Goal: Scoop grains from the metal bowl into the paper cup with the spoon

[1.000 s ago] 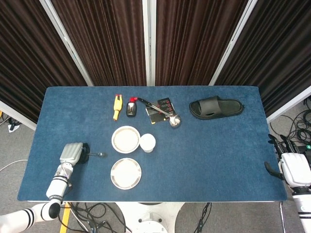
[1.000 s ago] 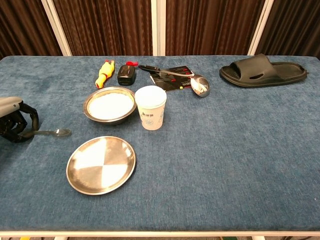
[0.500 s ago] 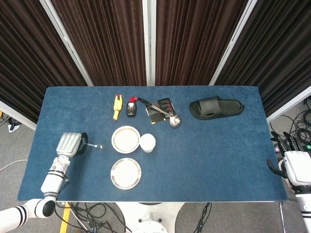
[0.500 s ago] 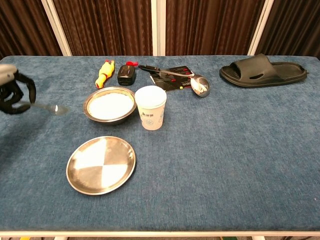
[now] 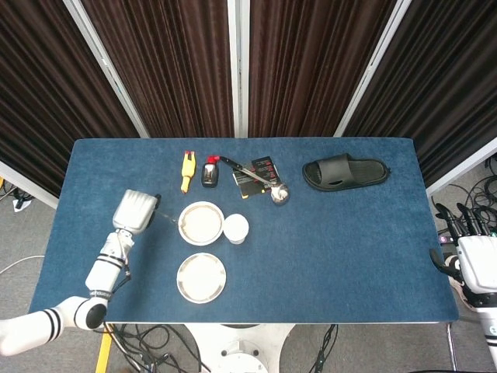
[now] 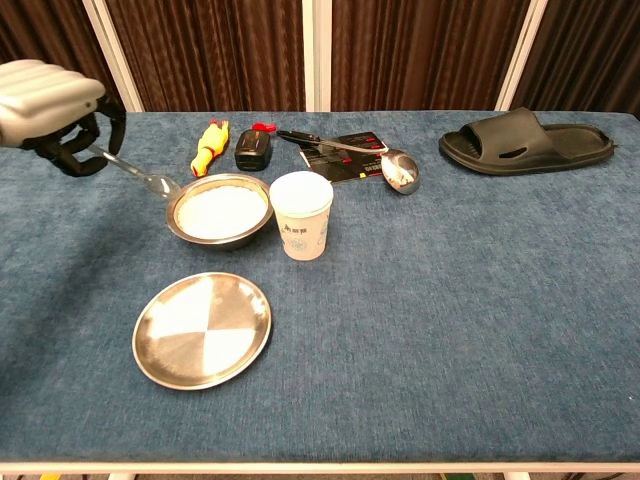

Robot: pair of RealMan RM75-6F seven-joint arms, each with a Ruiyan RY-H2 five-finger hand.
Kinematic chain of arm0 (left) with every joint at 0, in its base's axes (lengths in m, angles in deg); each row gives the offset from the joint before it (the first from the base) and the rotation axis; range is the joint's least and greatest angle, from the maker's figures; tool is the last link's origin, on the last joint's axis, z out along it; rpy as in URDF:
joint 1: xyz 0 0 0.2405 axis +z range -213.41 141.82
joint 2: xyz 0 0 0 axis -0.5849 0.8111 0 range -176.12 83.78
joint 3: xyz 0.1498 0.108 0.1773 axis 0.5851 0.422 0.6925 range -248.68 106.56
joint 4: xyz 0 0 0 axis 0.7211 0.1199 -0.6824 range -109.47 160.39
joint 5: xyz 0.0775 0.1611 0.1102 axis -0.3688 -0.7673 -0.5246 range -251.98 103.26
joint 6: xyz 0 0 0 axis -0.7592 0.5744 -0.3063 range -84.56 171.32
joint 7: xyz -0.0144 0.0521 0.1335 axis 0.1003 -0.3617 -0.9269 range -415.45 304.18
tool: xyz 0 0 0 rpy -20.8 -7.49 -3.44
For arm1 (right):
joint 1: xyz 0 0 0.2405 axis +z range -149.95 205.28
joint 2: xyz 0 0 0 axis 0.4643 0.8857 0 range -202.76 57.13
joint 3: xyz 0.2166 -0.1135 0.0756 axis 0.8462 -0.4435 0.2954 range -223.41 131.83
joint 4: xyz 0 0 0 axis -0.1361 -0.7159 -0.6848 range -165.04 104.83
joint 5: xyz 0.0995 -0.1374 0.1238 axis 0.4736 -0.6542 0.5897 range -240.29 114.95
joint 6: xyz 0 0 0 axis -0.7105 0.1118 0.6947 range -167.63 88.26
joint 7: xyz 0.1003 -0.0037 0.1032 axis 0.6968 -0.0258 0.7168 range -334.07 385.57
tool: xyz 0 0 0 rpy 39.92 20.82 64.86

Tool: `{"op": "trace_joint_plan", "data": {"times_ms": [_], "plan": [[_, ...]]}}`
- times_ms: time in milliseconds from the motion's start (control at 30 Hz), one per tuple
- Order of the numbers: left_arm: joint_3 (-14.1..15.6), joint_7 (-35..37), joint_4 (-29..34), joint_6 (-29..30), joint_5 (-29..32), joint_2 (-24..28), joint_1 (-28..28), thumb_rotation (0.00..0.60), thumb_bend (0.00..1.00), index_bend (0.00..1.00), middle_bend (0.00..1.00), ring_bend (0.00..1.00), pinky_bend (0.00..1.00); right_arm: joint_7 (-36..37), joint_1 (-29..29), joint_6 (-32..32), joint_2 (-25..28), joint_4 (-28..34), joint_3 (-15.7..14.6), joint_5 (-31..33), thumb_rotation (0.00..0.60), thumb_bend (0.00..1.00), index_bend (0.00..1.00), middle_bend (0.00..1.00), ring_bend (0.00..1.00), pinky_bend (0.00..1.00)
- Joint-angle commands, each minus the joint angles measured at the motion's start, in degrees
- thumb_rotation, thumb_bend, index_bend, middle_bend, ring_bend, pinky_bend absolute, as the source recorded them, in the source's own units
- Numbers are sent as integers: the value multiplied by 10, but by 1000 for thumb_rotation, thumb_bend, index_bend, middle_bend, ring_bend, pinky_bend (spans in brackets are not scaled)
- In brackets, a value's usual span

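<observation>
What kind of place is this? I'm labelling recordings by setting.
Probably a robot lab or test booth, not a kitchen: dark pleated curtains on metal frames wall in a blue cloth-covered table, loose cables lie on the floor, and a black rubber slipper sits among tableware.

metal bowl (image 6: 219, 211) left of, beside paper cup (image 6: 301, 228) | plate (image 6: 202, 328) in front

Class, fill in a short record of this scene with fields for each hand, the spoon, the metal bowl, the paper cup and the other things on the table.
left hand: raised left of the bowl, holds the spoon
right hand: off the table's right edge, holds nothing, fingers apart
spoon: tilted down, tip at the bowl's left rim
metal bowl: holds pale grains
paper cup: upright, just right of the bowl
metal plate: in front of the bowl
far side: yellow toy, ladle, black slipper
</observation>
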State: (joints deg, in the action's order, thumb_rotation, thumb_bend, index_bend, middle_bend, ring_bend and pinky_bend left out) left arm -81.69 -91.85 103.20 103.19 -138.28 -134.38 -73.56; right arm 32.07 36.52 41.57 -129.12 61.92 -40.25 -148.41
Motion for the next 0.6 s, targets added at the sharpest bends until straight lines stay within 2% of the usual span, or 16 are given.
{"op": "trace_joint_plan", "data": {"times_ms": [33, 267, 600], "plan": [[1, -75, -23, 2, 18, -30, -30, 600, 489, 640, 945, 889, 1000, 0, -1, 0, 0, 0, 0, 1, 600, 258, 32, 233, 0, 103], [6, -177, -42, 18, 42, -67, -56, 600, 488, 641, 948, 896, 1000, 4, -3, -3, -3, -4, -3, 6, 600, 257, 32, 233, 0, 103], [25, -251, -65, 41, 53, -112, -67, 600, 488, 642, 950, 902, 1000, 13, -5, -6, -6, -13, -4, 11, 600, 258, 32, 233, 0, 103]]}}
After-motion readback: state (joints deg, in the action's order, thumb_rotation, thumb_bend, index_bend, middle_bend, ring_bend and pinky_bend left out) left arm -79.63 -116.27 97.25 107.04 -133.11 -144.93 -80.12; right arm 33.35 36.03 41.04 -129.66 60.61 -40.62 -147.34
